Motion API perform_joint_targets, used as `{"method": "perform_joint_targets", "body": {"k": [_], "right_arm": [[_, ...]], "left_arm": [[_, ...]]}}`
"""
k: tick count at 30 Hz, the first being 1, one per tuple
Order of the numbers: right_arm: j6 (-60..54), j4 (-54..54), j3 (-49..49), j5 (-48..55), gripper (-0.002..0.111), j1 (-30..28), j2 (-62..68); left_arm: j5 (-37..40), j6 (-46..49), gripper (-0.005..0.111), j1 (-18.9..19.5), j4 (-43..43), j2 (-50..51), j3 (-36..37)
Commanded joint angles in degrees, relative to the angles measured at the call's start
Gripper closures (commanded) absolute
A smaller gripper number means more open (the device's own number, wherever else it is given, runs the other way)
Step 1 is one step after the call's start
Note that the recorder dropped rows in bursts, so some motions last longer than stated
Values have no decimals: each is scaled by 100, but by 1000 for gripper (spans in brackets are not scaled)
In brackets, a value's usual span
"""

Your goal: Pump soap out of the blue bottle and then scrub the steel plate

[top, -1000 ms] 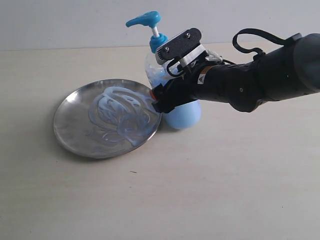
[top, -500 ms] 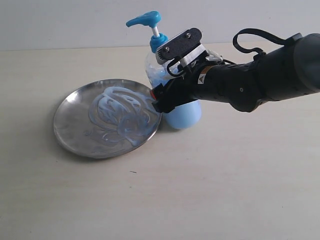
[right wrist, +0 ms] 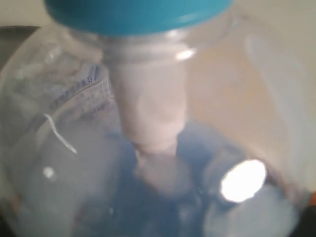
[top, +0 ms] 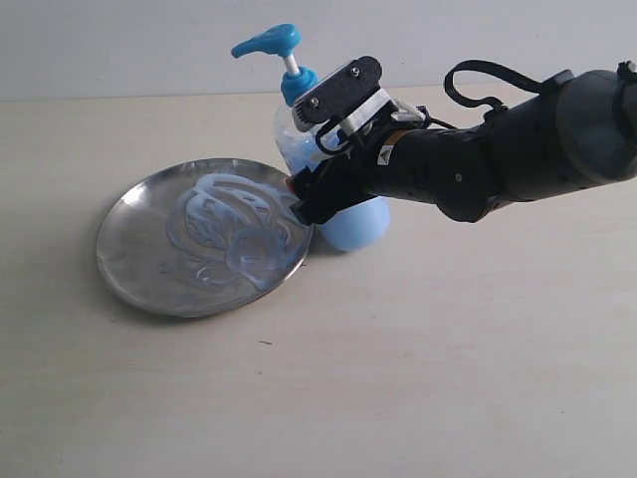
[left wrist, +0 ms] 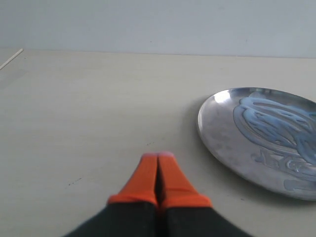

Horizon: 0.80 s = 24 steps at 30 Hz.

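The blue bottle point(top: 356, 224) stands at the right rim of the steel plate point(top: 124, 279), its blue pump head point(top: 267, 42) pointing left. My right gripper point(top: 309, 194) is shut on the bottle's body, with one orange fingertip down at the plate's rim. In the right wrist view the bottle point(right wrist: 148, 123) fills the frame and hides the fingers. Pale blue soap point(top: 234, 229) lies in swirls across the plate. My left gripper point(left wrist: 158, 157) is shut and empty, well above the table. It is a short way from the plate point(left wrist: 222, 123) and its soap point(left wrist: 276, 118).
The pale tabletop point(top: 398, 378) stretches bare in front of the plate and bottle. A grey wall point(top: 119, 50) runs behind the table. The right arm point(top: 518, 159) reaches in from the right edge, above the table.
The right gripper, the bottle and the plate have all shifted a little to the left together. The bottle's pump head now sits further left and slightly lower.
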Motion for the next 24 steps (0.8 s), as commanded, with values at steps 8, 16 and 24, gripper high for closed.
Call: {"method": "perform_joint_targets", "body": {"k": [8, 16, 24], "right_arm": [[-144, -36, -71, -182, 108, 9, -41], [-144, -36, -71, -100, 108, 9, -41], [-159, -36, -71, -74, 108, 9, -41]], "left_arm": [[-6, 25, 107, -2, 27, 44, -187], [-6, 25, 107, -2, 27, 1025, -1058], [-6, 25, 107, -2, 27, 2292, -2219]]}}
